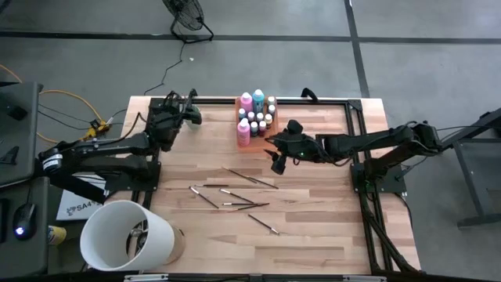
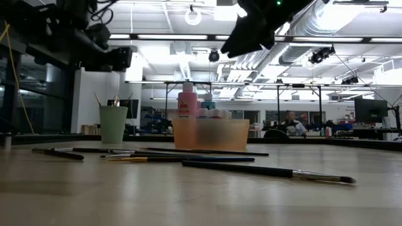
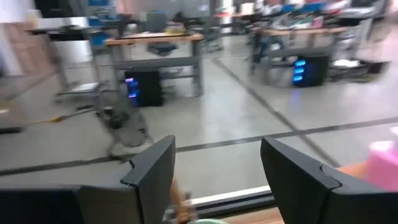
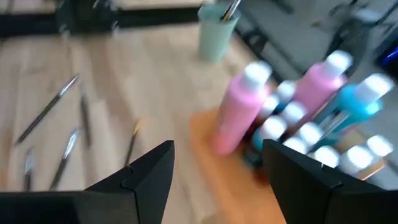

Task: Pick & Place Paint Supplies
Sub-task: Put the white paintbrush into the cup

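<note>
Two pink bottles [image 1: 244,129], a teal bottle [image 1: 258,98] and several small pale-capped bottles [image 1: 263,119] stand in an orange tray [image 1: 239,117] at the table's far middle. Several thin brushes [image 1: 235,192] lie flat on the wood nearer the front. A mint-green cup [image 2: 113,124] with brushes upright in it stands at the far left, below my left gripper [image 3: 217,149], which is open and level with nothing between its fingers. My right gripper [image 4: 217,152] hangs open in the air just near and right of the tray, slanting down toward a pink bottle [image 4: 239,118].
A big white bucket [image 1: 125,235] stands at the table's near left corner. Black frame rails [image 1: 356,141] run along the right and far edges. Bare wood lies at the near right of the table [image 1: 329,227].
</note>
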